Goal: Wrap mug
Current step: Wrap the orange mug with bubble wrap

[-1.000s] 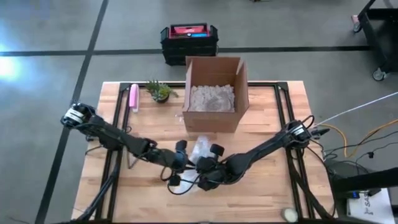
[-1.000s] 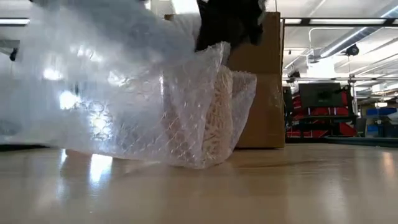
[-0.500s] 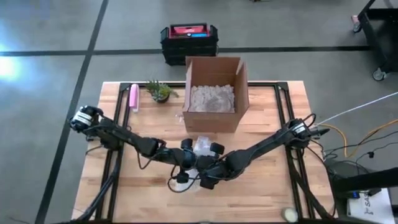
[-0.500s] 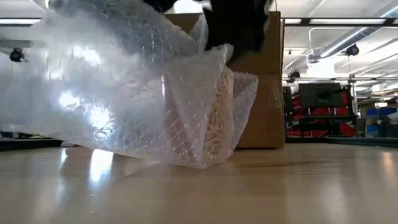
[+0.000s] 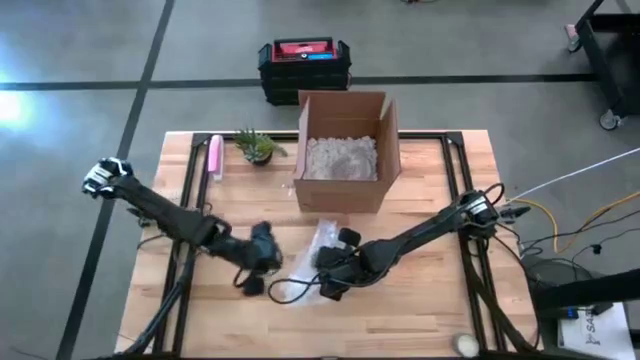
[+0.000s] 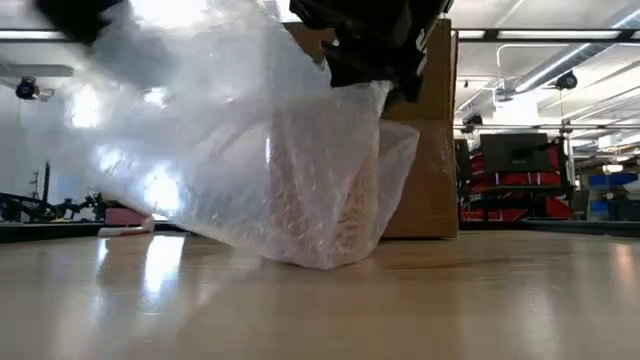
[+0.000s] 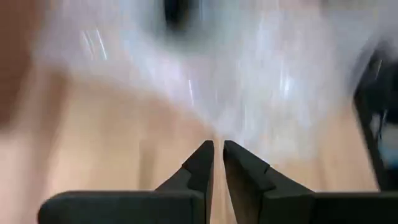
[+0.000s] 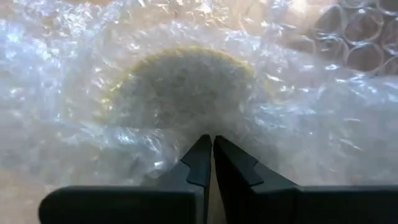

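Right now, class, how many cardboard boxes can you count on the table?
1. The cardboard box stands open at the far middle of the table, with pale filling inside, beyond the bubble wrap. Nothing suggests a second one hidden.

You get bright, even overhead light, glare on the floor (image 5: pixel 20 105) left of the counter (image 5: pixel 440 300), sheen streaking the bubble wrap (image 6: pixel 250 160), heavy motion blur across your left wrist view.

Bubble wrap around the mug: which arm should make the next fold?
Left. The right gripper is at the bubble wrap, fingers pinched on the film over the mug. The left gripper sits off to the side, shut.
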You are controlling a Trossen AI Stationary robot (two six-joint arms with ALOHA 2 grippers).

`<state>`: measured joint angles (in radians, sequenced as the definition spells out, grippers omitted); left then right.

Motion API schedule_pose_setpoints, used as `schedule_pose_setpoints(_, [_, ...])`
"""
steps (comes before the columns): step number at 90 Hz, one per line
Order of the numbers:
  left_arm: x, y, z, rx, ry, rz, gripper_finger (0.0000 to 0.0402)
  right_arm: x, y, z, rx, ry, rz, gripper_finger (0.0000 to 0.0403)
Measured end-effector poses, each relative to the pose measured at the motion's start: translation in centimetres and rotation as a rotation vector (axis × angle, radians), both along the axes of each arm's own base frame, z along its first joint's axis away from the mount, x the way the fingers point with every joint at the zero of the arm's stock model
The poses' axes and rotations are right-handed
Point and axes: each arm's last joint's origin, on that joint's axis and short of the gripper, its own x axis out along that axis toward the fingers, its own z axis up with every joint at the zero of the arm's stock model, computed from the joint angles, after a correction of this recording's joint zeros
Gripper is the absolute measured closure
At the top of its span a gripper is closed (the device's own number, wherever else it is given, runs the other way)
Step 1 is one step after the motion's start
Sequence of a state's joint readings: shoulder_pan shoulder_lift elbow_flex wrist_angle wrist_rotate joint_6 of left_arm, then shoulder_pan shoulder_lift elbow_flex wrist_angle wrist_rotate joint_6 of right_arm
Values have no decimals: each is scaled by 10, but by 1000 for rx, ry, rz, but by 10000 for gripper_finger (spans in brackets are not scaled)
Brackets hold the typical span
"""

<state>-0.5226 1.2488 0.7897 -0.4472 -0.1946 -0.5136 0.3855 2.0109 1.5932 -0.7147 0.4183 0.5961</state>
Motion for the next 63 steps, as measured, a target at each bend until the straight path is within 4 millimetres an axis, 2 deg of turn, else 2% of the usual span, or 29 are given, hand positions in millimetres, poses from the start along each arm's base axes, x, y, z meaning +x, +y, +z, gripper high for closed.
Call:
schedule_pose_setpoints(6, [-7, -4, -24, -16, 20, -3, 378, 0, 0, 0, -4, 3, 5, 394])
schedule_pose_setpoints(13, [-4, -9, -49, -73, -48, -2, 378, 0, 0, 0, -2, -2, 5, 394])
schedule_pose_setpoints(24, [17, -18, -64, -186, -282, -19, 378, 2, 1, 1, 1, -15, 10, 394])
schedule_pose_setpoints(31, [31, -24, -60, -228, -385, -58, 378, 2, 1, 1, 5, -18, 5, 394])
schedule_pose_setpoints(39, [49, -31, -42, -215, -480, -110, 378, 2, 1, 1, 8, -21, 2, 394])
schedule_pose_setpoints(52, [72, -32, -16, -34, -512, -168, 378, 2, 2, 1, 13, -28, -4, 394])
schedule_pose_setpoints(63, [85, -22, -6, 104, -485, -78, 378, 3, 4, 2, 23, -50, -3, 394])
